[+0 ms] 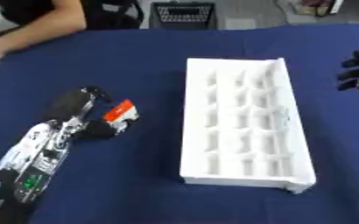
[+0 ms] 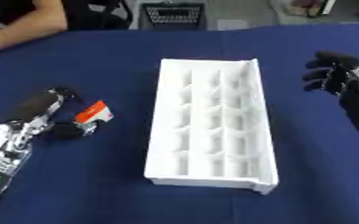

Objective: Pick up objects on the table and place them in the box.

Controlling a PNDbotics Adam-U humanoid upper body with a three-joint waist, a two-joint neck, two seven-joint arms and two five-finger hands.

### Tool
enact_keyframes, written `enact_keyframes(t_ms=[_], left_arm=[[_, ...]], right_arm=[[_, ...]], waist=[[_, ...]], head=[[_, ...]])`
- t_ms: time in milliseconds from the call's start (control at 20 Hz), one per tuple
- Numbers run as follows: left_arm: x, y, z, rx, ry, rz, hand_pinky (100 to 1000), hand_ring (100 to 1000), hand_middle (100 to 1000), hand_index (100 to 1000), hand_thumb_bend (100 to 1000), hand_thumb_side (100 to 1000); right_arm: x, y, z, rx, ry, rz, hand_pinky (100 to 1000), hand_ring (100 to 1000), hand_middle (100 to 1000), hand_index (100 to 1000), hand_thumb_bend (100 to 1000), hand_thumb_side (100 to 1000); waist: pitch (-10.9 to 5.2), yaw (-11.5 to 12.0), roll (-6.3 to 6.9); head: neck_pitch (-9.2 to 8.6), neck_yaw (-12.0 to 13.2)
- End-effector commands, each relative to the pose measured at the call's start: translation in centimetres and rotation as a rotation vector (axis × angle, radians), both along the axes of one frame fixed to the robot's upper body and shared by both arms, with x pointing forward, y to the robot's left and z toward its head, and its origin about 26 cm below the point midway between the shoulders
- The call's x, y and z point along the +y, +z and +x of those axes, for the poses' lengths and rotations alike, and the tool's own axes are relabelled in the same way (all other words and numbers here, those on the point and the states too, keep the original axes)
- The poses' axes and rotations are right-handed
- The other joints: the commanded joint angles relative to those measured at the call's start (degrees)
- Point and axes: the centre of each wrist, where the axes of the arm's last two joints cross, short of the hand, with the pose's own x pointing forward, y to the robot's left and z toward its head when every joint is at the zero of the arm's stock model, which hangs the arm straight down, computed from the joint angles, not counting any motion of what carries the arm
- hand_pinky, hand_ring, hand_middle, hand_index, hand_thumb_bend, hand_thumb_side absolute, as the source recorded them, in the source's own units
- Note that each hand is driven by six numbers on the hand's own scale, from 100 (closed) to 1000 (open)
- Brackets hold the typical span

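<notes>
A white foam box (image 2: 210, 127) with rows of slot compartments lies at the centre of the desk (image 2: 175, 48), which is covered in a dark blue cloth. Its long axis runs from 12 to 6 o'clock, and a raised lip stands along its 3 o'clock side. The slots that can be seen hold nothing.

At about 9 o'clock from the box, well apart from it, the left hand (image 1: 87, 116) comes in from the lower left corner on a silver and black forearm. Its fingers (image 1: 98, 92) and thumb are open at a small orange and white object (image 1: 121, 113), not yet pinching it. The object tilts, its orange end toward 12 o'clock and its white end toward the box.

At about 2 o'clock from the box, near the right edge, the right hand (image 2: 337, 78) shows black, apart from the box and from any object. Its fingers (image 2: 320, 72) point toward 9 o'clock and bend slightly, spread apart and holding nothing.
</notes>
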Motion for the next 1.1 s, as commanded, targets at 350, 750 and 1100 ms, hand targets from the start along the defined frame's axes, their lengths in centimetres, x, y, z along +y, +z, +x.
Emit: enact_keyframes(t_ms=[350,750,1100], left_arm=[[0.49,0.3,0.32,0.013,-0.008,0.029,890,837,838,781,667,616],[0.52,-0.06,0.45,0.023,-0.007,0.023,889,836,835,754,606,599],[0.53,0.04,0.45,-0.009,0.013,0.018,880,823,817,673,233,527]], right_arm=[[-0.5,0.83,-0.14,-0.018,-0.006,-0.025,651,704,734,863,100,932],[-0.49,0.82,-0.15,-0.018,-0.007,-0.024,651,704,734,863,100,932],[-0.51,0.8,-0.17,-0.018,-0.008,-0.024,650,703,734,863,100,932]], waist=[[-0.89,-0.1,-0.07],[-0.88,-0.1,-0.08],[-0.88,-0.1,-0.06]], head=[[-0.61,0.2],[-0.63,0.3],[-0.63,0.3]])
